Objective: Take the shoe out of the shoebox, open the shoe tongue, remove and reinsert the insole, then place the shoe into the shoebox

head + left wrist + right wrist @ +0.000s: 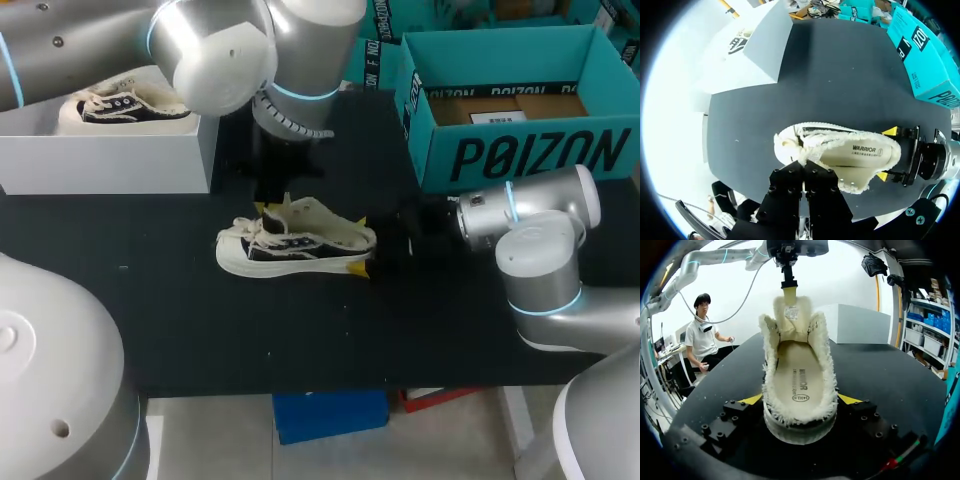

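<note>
Shoe (295,245), on tabletop (150,320): heel clamped between right gripper (800,402) fingers. Tongue (790,315) pinched by narrow left gripper (270,212) overhead. Insole (800,380) showing. Advice: keep heel pinned, draw tongue gently toeward.

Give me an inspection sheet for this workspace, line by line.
Surface: black table, bare around the shoe.
Job's things: shoe standing on its sole mid-table; tongue held up; insole lying inside; white box at the left rear.
Clutter: second shoe in the white box; open teal box at the right rear.
Grippers: left gripper shut on the tongue's tip; right gripper shut on the shoe's heel, one finger on each side.
Cables: nothing seen on the table.
Surroundings: nothing seen reaching over the table.
</note>
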You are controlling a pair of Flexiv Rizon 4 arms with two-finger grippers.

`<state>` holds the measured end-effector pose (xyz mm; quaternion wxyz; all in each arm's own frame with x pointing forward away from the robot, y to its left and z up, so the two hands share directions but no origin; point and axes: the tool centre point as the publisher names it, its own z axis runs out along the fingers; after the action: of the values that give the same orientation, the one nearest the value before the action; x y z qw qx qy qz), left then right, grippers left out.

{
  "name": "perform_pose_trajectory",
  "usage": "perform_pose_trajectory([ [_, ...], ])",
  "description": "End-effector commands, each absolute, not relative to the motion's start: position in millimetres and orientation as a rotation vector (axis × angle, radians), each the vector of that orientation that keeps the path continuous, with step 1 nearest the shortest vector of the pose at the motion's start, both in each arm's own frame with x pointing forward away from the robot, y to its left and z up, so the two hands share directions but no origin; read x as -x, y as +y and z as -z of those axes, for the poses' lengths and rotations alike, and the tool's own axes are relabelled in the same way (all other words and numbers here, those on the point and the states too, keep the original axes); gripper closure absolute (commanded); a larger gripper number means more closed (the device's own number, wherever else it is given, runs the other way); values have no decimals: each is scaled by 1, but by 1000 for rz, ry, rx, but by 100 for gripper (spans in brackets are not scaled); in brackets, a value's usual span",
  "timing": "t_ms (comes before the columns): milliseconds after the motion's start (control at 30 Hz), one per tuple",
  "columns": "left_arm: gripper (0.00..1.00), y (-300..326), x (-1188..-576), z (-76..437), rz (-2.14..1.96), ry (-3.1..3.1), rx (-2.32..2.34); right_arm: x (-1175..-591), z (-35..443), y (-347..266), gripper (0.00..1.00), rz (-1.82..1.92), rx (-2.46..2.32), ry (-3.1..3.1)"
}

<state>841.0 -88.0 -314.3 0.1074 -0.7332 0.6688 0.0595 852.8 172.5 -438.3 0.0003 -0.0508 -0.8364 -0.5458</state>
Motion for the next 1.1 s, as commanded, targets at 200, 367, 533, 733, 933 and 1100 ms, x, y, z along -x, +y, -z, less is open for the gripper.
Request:
perform_pose_trajectory([
  [200,100,-58,-834,329,-93,1999,2275,-853,440,174,100,1713,161,-2627],
  [367,100,-45,-834,344,-127,1987,2313,-853,440,174,100,1713,161,-2627],
  [533,100,-39,-832,351,-133,1984,2334,-853,440,174,100,1713,161,-2627],
  [733,100,-34,-831,360,-158,1993,2344,-853,440,174,100,1713,161,-2627],
  [933,100,-27,-831,362,-159,1987,2354,-853,440,174,100,1713,161,-2627],
  [1100,100,-22,-830,368,-189,1979,2365,-853,440,174,100,1713,161,-2627],
])
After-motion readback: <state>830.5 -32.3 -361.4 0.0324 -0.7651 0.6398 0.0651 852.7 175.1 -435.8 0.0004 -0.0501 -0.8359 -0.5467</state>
